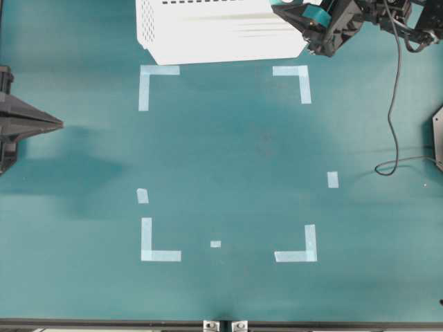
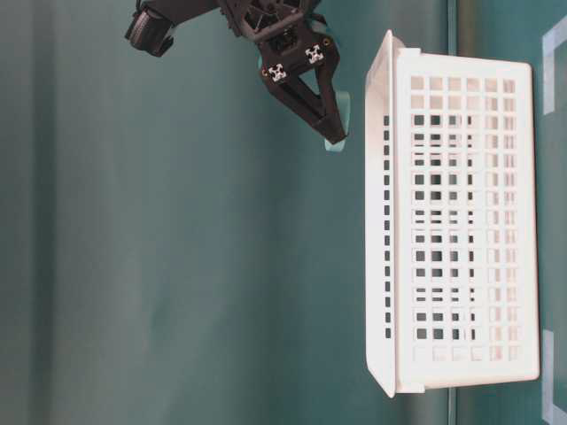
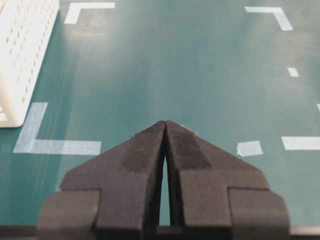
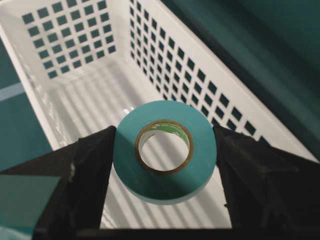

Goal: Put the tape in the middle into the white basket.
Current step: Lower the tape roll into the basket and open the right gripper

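A teal-green table [image 1: 228, 159] filled the overhead view, marked with pale-blue tape corner marks [image 1: 156, 77] that outlined a rectangle, plus a few short loose strips. At the table's far edge sat the white basket [image 1: 208, 31], a large rectangular plastic one with perforated walls, just beyond the upper corner marks. The right arm reached in from the upper right, and its right tool [image 4: 165, 150] hung above the basket's open top near one end wall. This tool gripped the tape [image 4: 165, 151], a small teal roll with a beige inner core, one black finger [image 4: 85, 170] pressed against each side of the ring. Through the roll's hole the basket's white floor showed. The left tool [image 3: 165, 127] was held still above the left edge of the table, well apart from the basket, its two fingers pressed together and holding nothing.
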